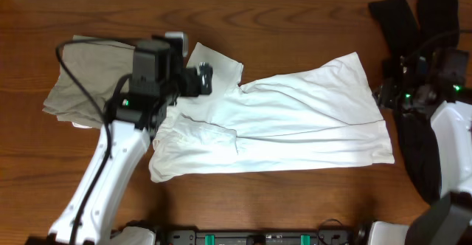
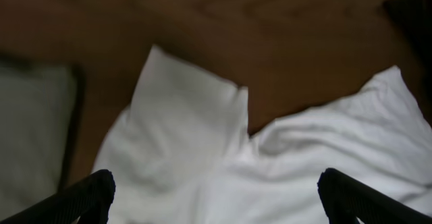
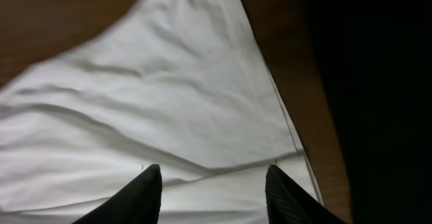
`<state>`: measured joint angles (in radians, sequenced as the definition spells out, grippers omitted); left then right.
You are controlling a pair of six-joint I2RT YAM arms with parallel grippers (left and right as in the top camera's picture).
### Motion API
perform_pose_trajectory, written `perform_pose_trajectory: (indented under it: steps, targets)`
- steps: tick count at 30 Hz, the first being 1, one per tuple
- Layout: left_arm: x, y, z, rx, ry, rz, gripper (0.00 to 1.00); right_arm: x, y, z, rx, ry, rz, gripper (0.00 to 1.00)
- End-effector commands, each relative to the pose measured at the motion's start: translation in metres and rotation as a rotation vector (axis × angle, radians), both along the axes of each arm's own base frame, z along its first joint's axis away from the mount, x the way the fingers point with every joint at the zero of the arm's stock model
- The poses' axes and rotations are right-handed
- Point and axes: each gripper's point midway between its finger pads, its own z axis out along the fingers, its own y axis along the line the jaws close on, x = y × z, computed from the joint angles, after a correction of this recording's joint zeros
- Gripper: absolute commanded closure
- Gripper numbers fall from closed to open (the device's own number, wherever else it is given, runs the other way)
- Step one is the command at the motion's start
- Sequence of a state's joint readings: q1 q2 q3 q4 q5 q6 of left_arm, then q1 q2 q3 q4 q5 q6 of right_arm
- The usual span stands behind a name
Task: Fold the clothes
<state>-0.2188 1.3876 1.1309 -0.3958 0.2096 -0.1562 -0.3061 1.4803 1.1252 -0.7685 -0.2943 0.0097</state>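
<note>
Though partly under arm (image 1: 110, 164), white T-shirt (image 1: 295, 119).

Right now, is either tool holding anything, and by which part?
Nothing held: left tool and right tool both stand open above the white shirt.

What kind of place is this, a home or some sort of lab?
Likely a robotics lab bench, not a home: a left arm and a right arm at a wooden table, with a white T-shirt spread out between them.
</note>
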Motion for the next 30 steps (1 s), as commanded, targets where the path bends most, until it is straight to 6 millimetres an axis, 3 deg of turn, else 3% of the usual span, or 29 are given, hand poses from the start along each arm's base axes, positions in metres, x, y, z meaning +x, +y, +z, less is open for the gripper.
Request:
perform_pose_trajectory:
  steps: [1, 7, 11, 18, 26, 30]
  targets:
    - [0.038, 0.001, -0.021, 0.069, 0.033, -0.03, 0.02, -0.002, 0.011, 0.013, 0.017, -0.033, 0.046, 0.51]
    - [0.1, 0.022, -0.07, 0.035, 0.18, 0.007, 0.02, -0.016, 0.014, 0.008, 0.006, 0.017, 0.084, 0.52]
    - [0.124, 0.032, -0.104, 0.001, 0.254, 0.007, 0.02, -0.016, 0.014, 0.008, 0.006, 0.019, 0.085, 0.53]
    - [0.134, 0.027, -0.151, 0.01, 0.302, -0.073, 0.01, -0.017, 0.014, 0.008, 0.004, 0.021, 0.084, 0.55]
    - [0.129, 0.025, -0.183, 0.009, 0.364, -0.077, 0.02, -0.017, 0.014, 0.008, 0.003, 0.021, 0.084, 0.57]
    - [0.126, 0.02, -0.19, 0.009, 0.382, -0.088, 0.18, -0.017, 0.014, 0.007, 0.003, 0.023, 0.084, 0.58]
